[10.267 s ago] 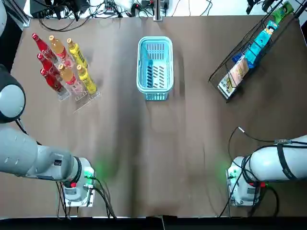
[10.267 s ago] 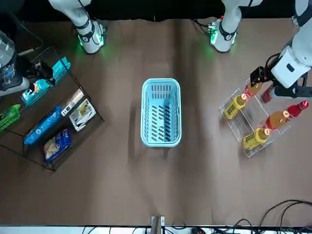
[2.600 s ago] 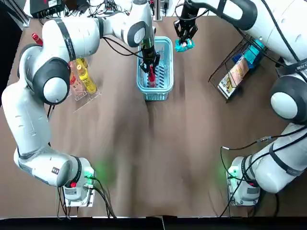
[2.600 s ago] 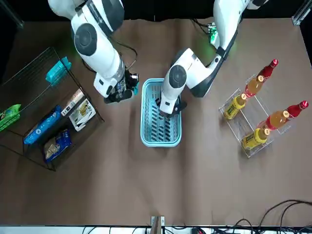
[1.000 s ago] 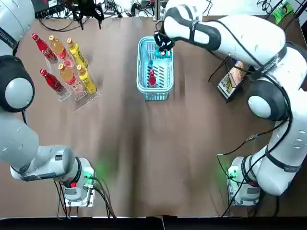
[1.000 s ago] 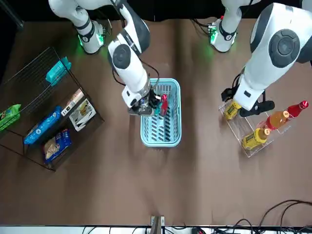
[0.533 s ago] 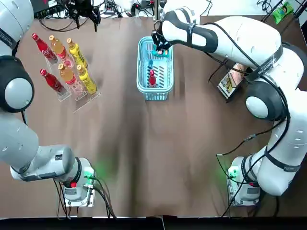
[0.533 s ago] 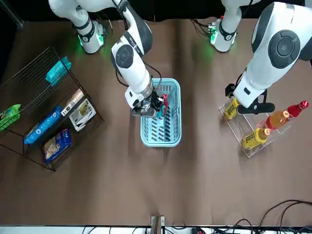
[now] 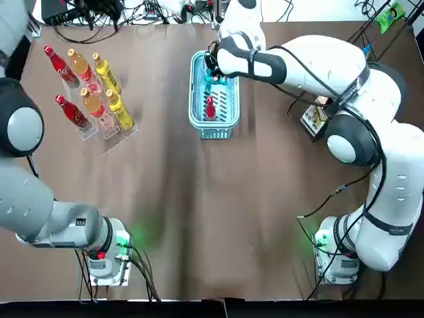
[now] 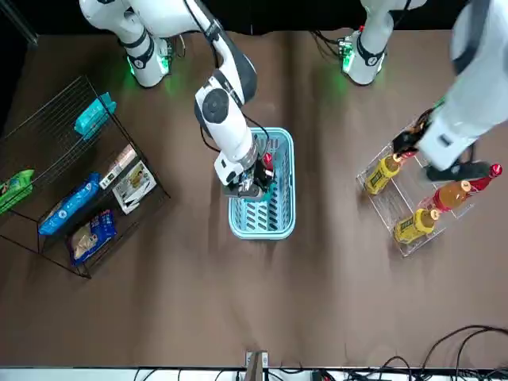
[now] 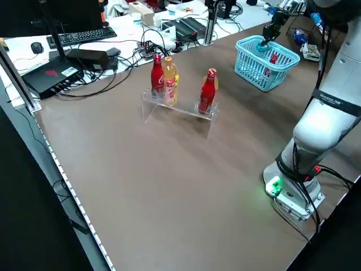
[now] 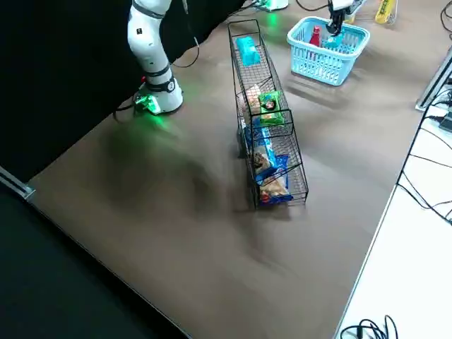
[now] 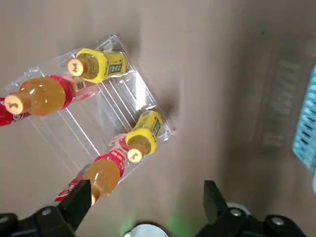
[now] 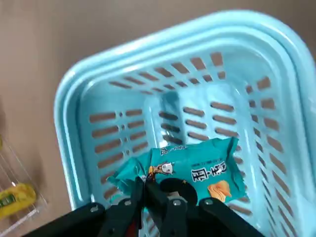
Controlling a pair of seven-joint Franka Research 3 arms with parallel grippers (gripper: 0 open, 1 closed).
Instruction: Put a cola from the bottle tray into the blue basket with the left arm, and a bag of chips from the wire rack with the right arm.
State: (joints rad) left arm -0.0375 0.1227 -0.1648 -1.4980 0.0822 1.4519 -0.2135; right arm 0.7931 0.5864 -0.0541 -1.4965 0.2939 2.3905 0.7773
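Brown table (image 9: pixel 212 218) fills the overhead view, with cables (image 9: pixel 152 10) and a keyboard (image 11: pixel 84 35) on the desk past its far edge. The near half, between the basket and the two arm bases, is bare. The wire rack (image 9: pixel 303 99) stands at the robot's right edge and the clear bottle tray (image 9: pixel 119 136) at its left. The blue basket (image 9: pixel 214 126) sits between them, well apart from both. The right arm arches across to the basket, where the right gripper (image 14: pixel 158 187) has its fingers pressed together on the teal bag of chips (image 14: pixel 197 170). The bag is inside the rim, near the cola (image 9: pixel 210 108) already in the basket. The left gripper (image 13: pixel 146 190) hangs high by the bottle tray, fingers spread wide and holding nothing.
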